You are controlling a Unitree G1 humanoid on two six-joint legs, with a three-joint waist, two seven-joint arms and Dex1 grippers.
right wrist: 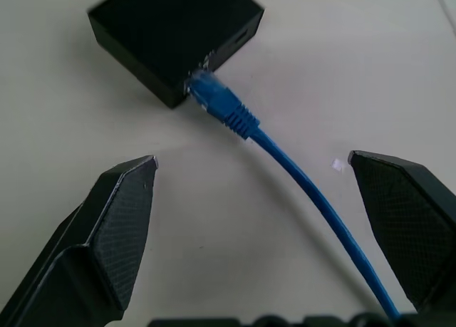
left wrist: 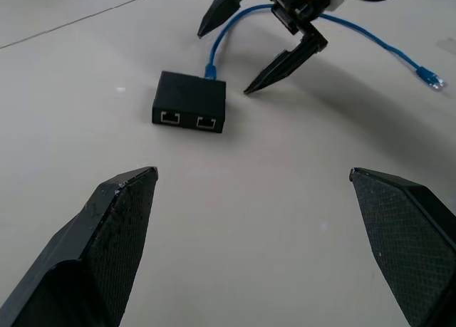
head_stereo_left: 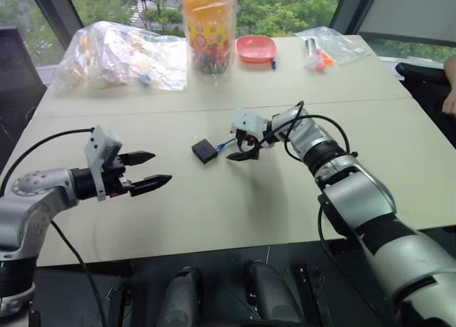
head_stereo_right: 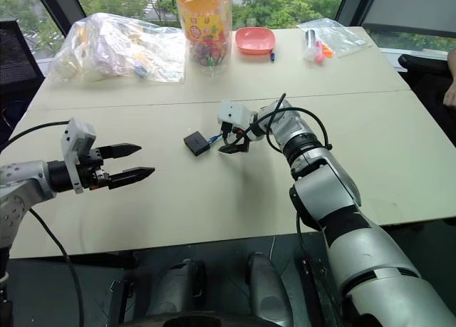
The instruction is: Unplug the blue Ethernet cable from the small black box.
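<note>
Left gripper (head_stereo_left: 146, 172): nearest the head camera, it hovered over the left part of the table (head_stereo_left: 214, 213), jaws spread wide, holding nothing, aimed toward the small black box.
Right gripper (head_stereo_left: 242, 147): it stood just beside the box on the box's right side, tilted down, jaws spread wide and straddling the cable without gripping it.
Small black box (head_stereo_left: 204, 150): one, lying flat on the table near its middle, between the two grippers and closer to the right one.
Box ports: in the left wrist view, two ports showed side by side in the face turned toward the left gripper; both were unoccupied.
Blue Ethernet cable (right wrist: 299, 177): one, with its plug seated in the side of the box that faced the right gripper.
Cable axis: the plug and the first stretch of cord ran straight out of the box toward the right gripper, passing between its fingers (right wrist: 107, 227).
Cable free end (left wrist: 427, 76): in the left wrist view the cord curved on past the right gripper and ended in a loose plug lying on the table.
Obstructions: nothing lay between either gripper and the box.
Far edge of table: one tall clear jar (head_stereo_left: 209, 28) of coloured items, one pink dish (head_stereo_left: 256, 48), one crumpled clear plastic bag (head_stereo_left: 121, 56) on the left, and one smaller clear bag (head_stereo_left: 329, 45) on the right, all well apart from the box.
Person: a hand (head_stereo_left: 449, 99) showed at the right edge of the head view.
</note>
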